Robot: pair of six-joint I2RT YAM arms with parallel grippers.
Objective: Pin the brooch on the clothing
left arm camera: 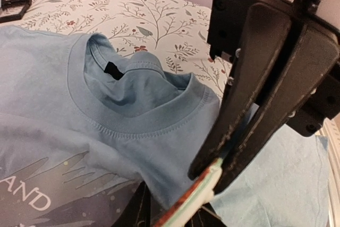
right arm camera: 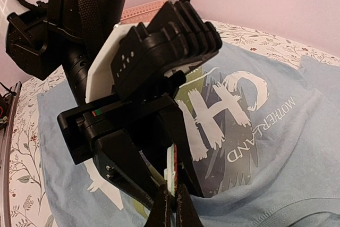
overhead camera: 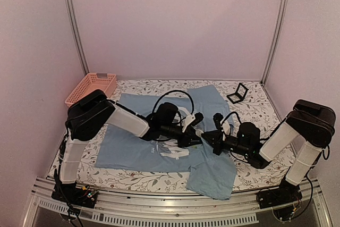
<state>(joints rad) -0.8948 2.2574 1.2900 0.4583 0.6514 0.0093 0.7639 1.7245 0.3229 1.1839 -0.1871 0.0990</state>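
Mid-bench, the left tool [left arm camera: 175, 213] reaches over the shirt [left arm camera: 79, 131], jaws part open; the right tool [left arm camera: 212, 176] pinches the brooch [left arm camera: 194, 200] just below the collar. Slack fabric could let the brooch slip free

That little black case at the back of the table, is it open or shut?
Open. In the overhead view the black case sits on the flowered table cover with its lid raised at an angle. Whether anything lies inside is too small to tell.

One T-shirt [overhead camera: 143, 147], one brooch [left arm camera: 194, 198], one basket [overhead camera: 91, 88], one case [overhead camera: 237, 93], two arms.
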